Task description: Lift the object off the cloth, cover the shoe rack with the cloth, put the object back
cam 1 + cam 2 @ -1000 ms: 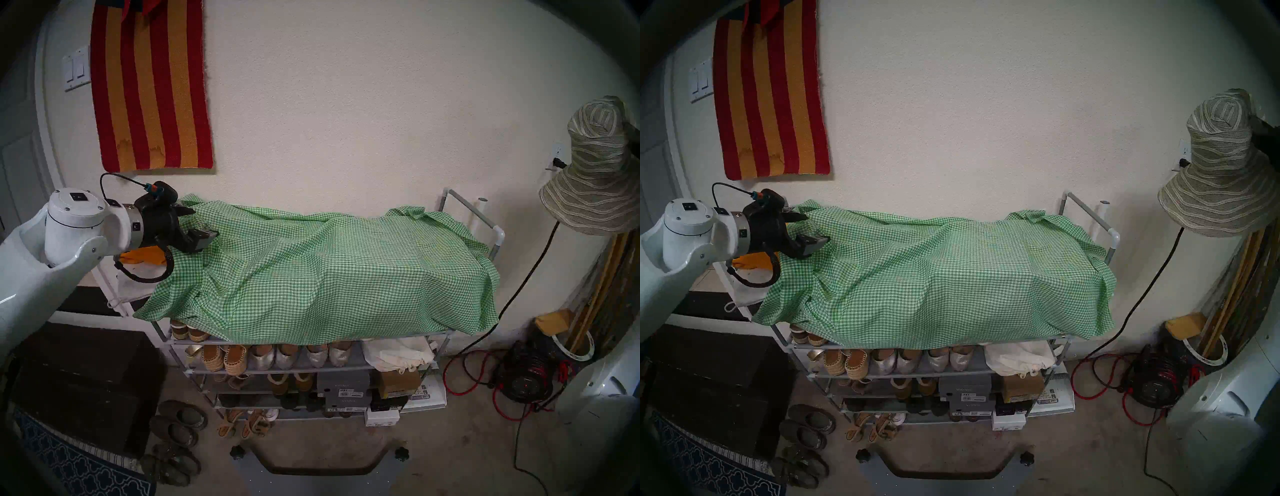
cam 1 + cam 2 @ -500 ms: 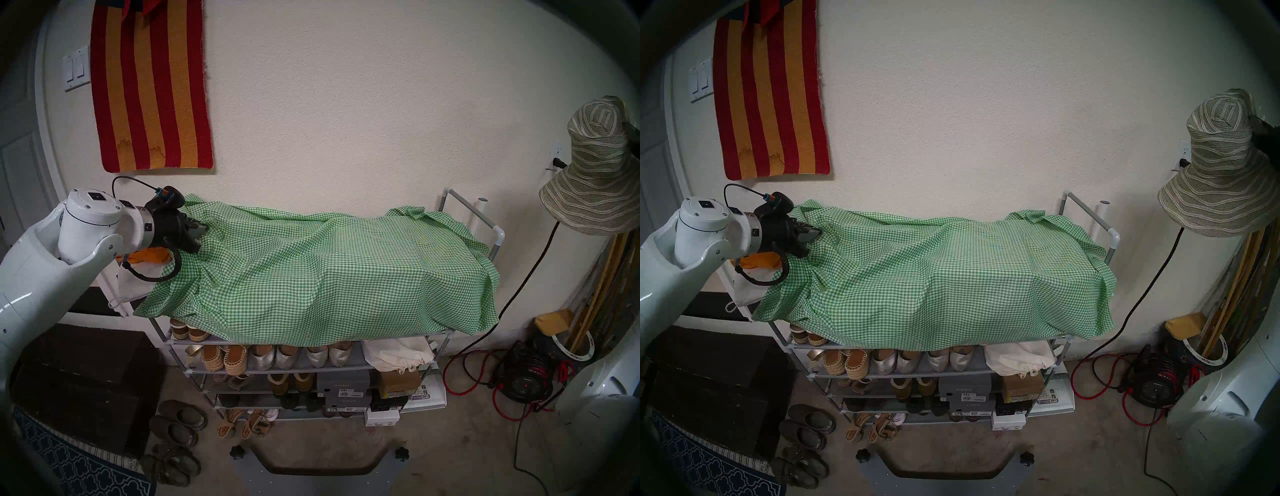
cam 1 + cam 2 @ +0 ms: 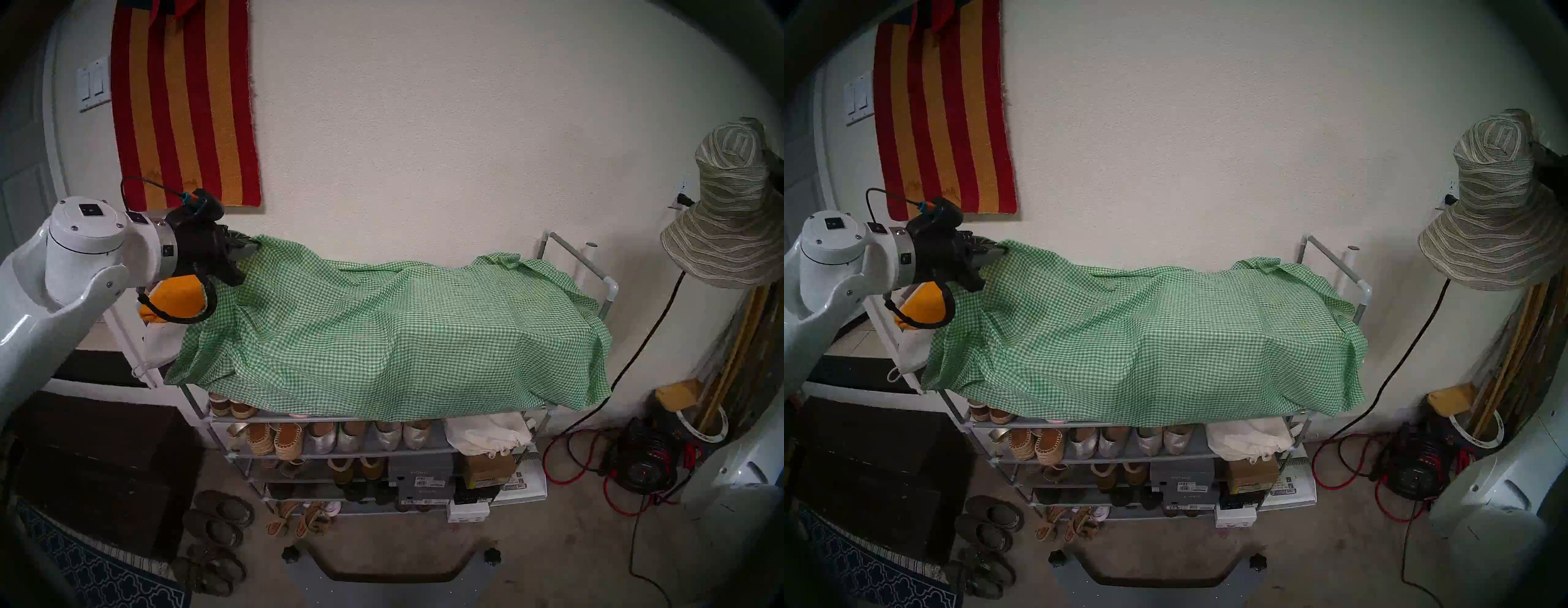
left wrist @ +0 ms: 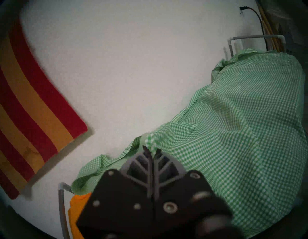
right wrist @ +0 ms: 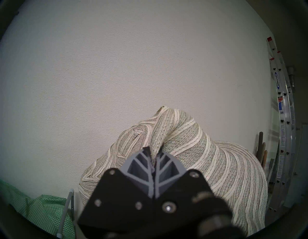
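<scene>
The green-and-white check cloth (image 3: 382, 322) lies draped over the top of the grey shoe rack (image 3: 568, 263) and hangs down its front. My left gripper (image 3: 248, 248) is shut on the cloth's back-left corner and holds it raised above the rack's left end; the pinch shows in the left wrist view (image 4: 152, 149). The striped sun hat (image 3: 729, 212) hangs in the air at the far right, off the rack. My right gripper (image 5: 154, 151) is shut on a fold of the hat's crown (image 5: 183, 141). In the head views the right gripper is mostly out of sight past the right edge.
A folded orange cloth (image 3: 176, 299) sits at the rack's left end under my left wrist. A red-and-orange striped rug (image 3: 182, 106) hangs on the wall. Shoes and boxes fill the lower shelves (image 3: 360, 441). A cord reel (image 3: 645, 467) and a ladder (image 5: 283, 116) stand at the right.
My left gripper closed on the cloth's back-left corner, then lifted it up and a little leftwards; the orange cloth shows more. The hat and right arm stayed still.
</scene>
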Robot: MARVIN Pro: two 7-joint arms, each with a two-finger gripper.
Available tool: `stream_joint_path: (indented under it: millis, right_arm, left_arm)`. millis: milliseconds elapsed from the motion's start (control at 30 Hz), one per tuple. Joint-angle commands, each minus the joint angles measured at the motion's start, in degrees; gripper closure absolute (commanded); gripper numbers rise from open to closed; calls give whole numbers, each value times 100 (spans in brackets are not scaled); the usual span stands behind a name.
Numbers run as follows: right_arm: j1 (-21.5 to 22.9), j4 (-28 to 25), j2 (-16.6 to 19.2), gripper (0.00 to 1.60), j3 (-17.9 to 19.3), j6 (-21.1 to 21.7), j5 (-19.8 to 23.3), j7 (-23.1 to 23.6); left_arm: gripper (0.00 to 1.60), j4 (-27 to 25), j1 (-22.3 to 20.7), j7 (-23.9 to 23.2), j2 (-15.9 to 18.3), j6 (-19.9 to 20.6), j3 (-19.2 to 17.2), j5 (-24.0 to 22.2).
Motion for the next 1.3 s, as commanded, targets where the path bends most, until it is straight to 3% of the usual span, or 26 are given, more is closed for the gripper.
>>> stream_joint_path:
  millis: [0,600,733,867,1033,1267]
  right_arm:
    - [-1,1,-4,160,3,-13,7,13]
    - [-12,11,-2,160,6,-13,27,5]
    - [-14,11,0,160,7,-13,32,4]
    - [-15,11,0,160,8,-13,34,5]
    - [-17,11,2,160,9,-13,41,5]
    - [-20,12,3,160,10,-13,48,4]
  left_arm:
    - [160,-229,270,63,242,110,-554,-43]
    - [160,-418,347,236,45,572,-1794,-122]
    - [160,-394,443,270,-171,813,-2234,-151]
    - [160,-416,496,276,-253,902,-2369,-151]
    - [160,-519,684,228,-580,1215,-2861,-189]
    - [160,-808,885,30,-900,1455,-3245,-322]
